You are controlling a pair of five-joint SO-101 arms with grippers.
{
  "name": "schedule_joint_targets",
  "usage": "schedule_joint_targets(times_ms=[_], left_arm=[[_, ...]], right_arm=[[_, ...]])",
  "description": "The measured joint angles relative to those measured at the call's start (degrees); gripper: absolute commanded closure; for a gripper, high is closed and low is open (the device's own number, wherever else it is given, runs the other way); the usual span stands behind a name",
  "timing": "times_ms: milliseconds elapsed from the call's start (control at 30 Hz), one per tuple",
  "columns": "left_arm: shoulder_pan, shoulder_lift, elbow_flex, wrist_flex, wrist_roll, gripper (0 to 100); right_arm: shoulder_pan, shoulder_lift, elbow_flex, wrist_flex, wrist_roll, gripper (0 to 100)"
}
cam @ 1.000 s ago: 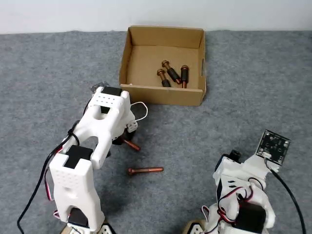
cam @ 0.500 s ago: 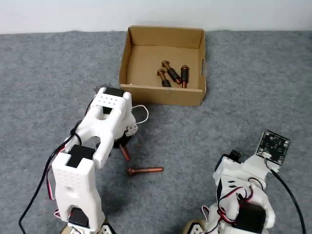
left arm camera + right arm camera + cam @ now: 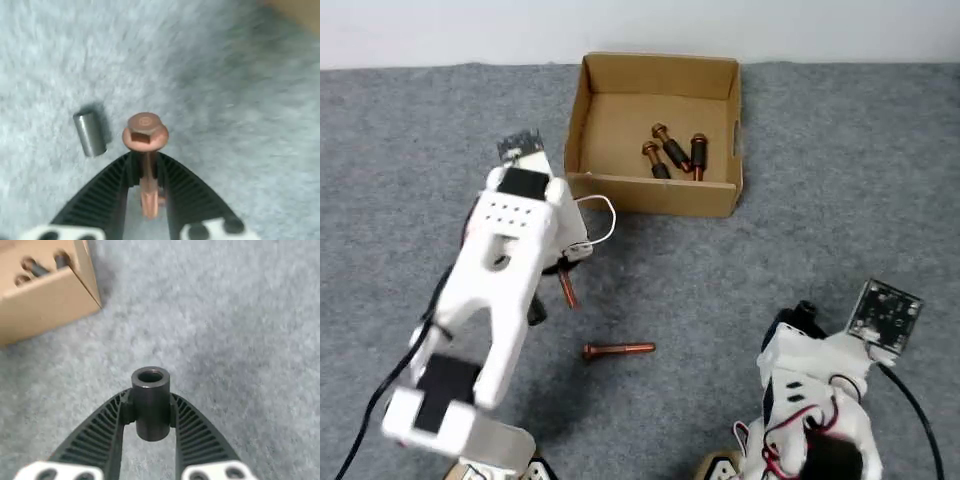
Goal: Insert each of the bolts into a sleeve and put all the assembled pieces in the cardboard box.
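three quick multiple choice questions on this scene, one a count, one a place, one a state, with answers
1. How many assembled bolt-and-sleeve pieces lie in the brown cardboard box? A) three B) one C) five
2. Where is the loose copper bolt? A) inside the box B) on the grey carpet C) leaning on the box wall
3. What state is the right gripper in? A) open, empty B) shut on a bolt C) shut on the dark cylindrical sleeve
Answers: 1 A, the high view shows three inside; 2 B, it lies flat between the arms; 3 C, its jaws clamp the sleeve.
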Motion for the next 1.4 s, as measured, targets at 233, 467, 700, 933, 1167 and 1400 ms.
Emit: schedule_joint_targets(times_ms=[233, 467, 700, 933, 1167, 1400], left_arm=[[0.0, -18.8, 14.6, -9.1, -5.5, 100], [0.0, -42.4, 31.7, -20.9, -7.9, 100], [0.0, -65.4, 43.0, -26.3, -8.0, 100], [0.2, -79.4, 48.5, -26.5, -8.0, 100], [5.6, -94.5, 56.5, -26.5, -7.9, 100], [11.2, -103.7, 60.3, -27.4, -6.4, 100]], right_arm=[[-3.3, -0.7, 0.0, 0.0, 0.0, 99.1], [-7.2, -0.8, 0.0, 0.0, 0.0, 99.1], [-18.6, -1.3, 0.0, -0.7, 0.0, 99.1], [-33.3, -1.6, 0.0, -0.9, 0.0, 99.1], [-43.0, -1.0, 3.1, -8.8, 8.6, 99.1], [-46.5, -0.8, 5.9, -18.2, 17.7, 99.1]])
